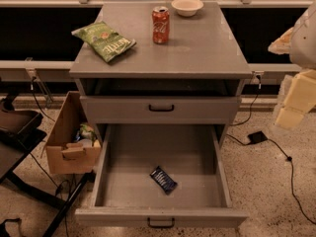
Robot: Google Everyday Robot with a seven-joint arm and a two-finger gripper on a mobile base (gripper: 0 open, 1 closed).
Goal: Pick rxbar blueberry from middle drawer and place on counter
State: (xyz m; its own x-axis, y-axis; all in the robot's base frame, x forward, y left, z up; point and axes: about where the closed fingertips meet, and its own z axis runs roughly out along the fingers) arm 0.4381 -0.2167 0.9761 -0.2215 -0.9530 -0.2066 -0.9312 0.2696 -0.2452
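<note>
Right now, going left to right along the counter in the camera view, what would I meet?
In order: green chip bag → red soda can → white bowl → the gripper, hanging beyond the right edge of the counter.

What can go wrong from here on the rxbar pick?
The rxbar blueberry lies flat on the middle drawer floor, so the claw, off to the drawer's right, may skid over it. Reaching in, it could clip the drawer front above. On the counter, the can and crisp bag could get knocked.
</note>
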